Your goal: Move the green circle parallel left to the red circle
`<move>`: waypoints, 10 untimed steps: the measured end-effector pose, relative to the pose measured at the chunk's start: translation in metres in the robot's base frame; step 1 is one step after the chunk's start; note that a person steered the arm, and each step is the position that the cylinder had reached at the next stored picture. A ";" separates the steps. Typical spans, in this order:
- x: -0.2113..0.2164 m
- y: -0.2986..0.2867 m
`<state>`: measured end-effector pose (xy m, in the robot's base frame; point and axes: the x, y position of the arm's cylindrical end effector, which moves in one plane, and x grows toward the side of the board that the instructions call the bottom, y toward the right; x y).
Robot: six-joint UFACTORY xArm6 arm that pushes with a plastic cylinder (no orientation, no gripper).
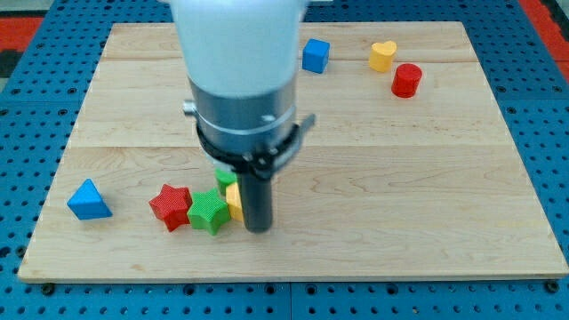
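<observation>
Near the bottom edge of the wooden board (427, 196), left of its middle, my tip (257, 228) rests on the surface at the right side of a tight cluster of blocks. I carry no jaws, only a bare dark rod, so nothing is held; the rod can only push. Just to the tip's left a yellow block (234, 203) shows as a sliver, its shape hidden. Above that, half covered by the rod and the arm's collar, sits a green block (225, 177), which I take to be the green circle, though its outline is too hidden to be sure. A green star (208, 212) lies left of the yellow one, touching a red star (171, 206) further left. A blue triangle (88, 200) stands apart towards the bottom left corner. Towards the top right corner are the red circle (406, 80), a yellow heart (383, 55) just above it, and a blue cube (315, 55) further left.

I judge the task barely begun: the green circle is well apart from its goal. The next move calls for getting behind it on its lower left side, clear of its neighbours, then pushing it up and rightwards to level with the red circle, on its left
</observation>
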<state>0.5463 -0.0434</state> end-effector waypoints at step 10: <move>-0.261 0.099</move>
<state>0.2856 0.0559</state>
